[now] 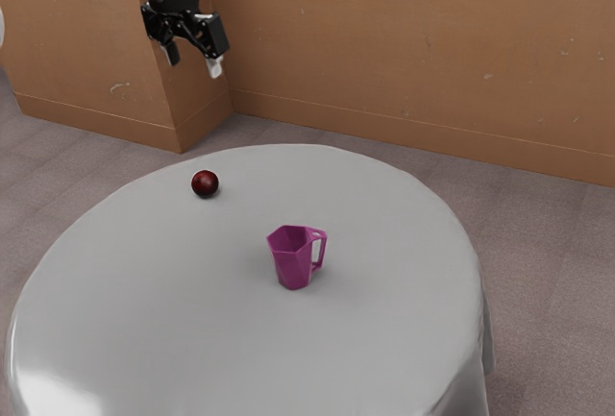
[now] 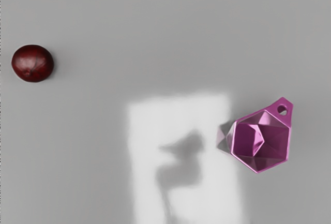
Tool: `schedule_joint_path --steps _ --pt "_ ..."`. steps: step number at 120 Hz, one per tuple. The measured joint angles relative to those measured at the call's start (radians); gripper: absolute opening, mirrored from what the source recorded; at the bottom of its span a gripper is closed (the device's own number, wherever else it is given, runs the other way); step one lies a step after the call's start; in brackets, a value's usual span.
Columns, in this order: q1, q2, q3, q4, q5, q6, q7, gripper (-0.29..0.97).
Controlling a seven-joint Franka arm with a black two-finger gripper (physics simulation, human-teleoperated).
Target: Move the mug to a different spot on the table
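A magenta faceted mug (image 1: 295,256) stands upright near the middle of the round grey table (image 1: 144,320), its handle toward the exterior view's right. From above it shows as an angular pink cup (image 2: 261,138) with nothing in it. My black gripper (image 1: 194,56) hangs high over the table's far side, well above and to the exterior view's left of the mug. Its fingers are apart and hold nothing.
A dark red ball (image 1: 205,183) (image 2: 32,63) lies on the table's far left part, apart from the mug. Brown walls and a corner post (image 1: 192,99) stand behind the table. The arm's shadow (image 2: 181,159) falls on the tabletop (image 2: 155,27) beside the mug.
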Motion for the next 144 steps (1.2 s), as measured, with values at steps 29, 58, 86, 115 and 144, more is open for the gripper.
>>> schedule_joint_path --steps 29,58,86,115,144 --pt "-0.101 0.017 -0.009 -0.004 0.004 0.022 0.031 0.68" --pt "-0.192 0.099 -0.063 0.018 0.046 0.05 0.193 0.68" --pt "-0.212 0.296 -0.063 0.107 0.076 0.047 0.341 0.68" --pt "-0.195 0.386 -0.063 0.067 0.073 0.079 0.45 0.68" --pt "-0.185 0.46 -0.061 0.01 0.043 0.14 0.522 0.68"
